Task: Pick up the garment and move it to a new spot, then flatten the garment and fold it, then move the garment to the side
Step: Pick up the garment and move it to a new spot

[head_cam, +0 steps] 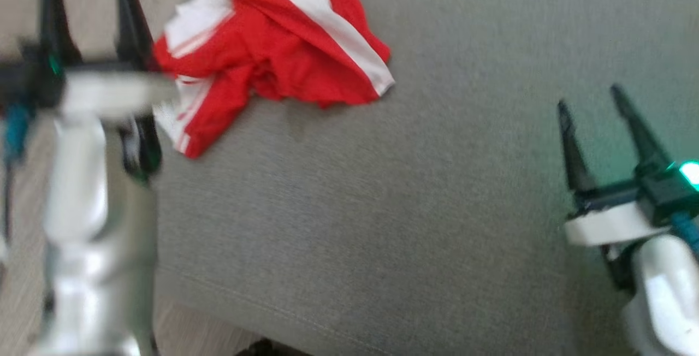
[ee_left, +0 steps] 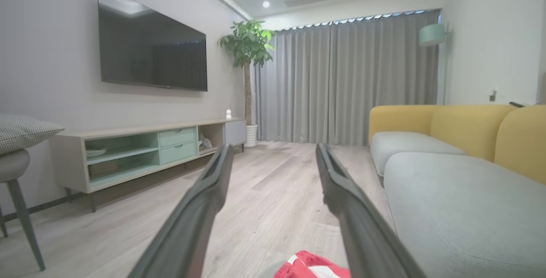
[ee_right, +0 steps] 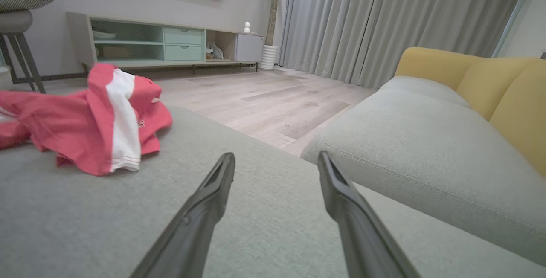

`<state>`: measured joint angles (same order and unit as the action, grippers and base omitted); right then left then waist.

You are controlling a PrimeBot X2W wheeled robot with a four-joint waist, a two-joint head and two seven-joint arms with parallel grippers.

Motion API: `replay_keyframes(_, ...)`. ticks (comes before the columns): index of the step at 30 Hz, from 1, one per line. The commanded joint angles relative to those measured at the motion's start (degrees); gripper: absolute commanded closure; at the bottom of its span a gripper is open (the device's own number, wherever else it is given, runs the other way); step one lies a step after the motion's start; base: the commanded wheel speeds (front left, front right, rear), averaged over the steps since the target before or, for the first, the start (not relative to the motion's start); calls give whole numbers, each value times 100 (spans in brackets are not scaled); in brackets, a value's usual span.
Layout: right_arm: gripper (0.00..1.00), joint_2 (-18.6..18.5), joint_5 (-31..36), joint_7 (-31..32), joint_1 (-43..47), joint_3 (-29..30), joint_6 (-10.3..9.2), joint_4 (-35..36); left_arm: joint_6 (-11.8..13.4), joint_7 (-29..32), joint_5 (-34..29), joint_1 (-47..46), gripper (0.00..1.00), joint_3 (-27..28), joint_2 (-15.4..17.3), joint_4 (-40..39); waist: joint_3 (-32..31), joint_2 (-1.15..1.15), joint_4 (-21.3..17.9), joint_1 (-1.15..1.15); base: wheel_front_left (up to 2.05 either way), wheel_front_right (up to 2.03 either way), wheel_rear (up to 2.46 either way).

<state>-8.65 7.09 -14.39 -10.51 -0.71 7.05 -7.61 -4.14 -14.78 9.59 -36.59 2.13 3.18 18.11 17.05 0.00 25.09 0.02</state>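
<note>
The crumpled red-and-white garment (head_cam: 273,45) lies upper left in the head view, on the grey cushion (head_cam: 382,208). The left gripper (head_cam: 87,1) just beside it and the right gripper (head_cam: 590,102) at lower right show jaws spread, empty. The left would do best to pinch a thick fold.
</note>
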Motion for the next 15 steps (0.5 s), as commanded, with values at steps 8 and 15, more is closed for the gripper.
replay_keyframes(8, 0, -666, 118, -61, -485, -88, 44, 573, -157, 696, 436, -2552, 0, 358, 600, 2593, 1497, 0, -828, -2, 0, 0, 0)
replay_keyframes(15, 0, -1001, 106, -61, -495, 98, 44, 819, -24, 1504, 470, -3399, 0, 354, 939, 4258, 2042, 0, -1022, -2, 0, 0, 0)
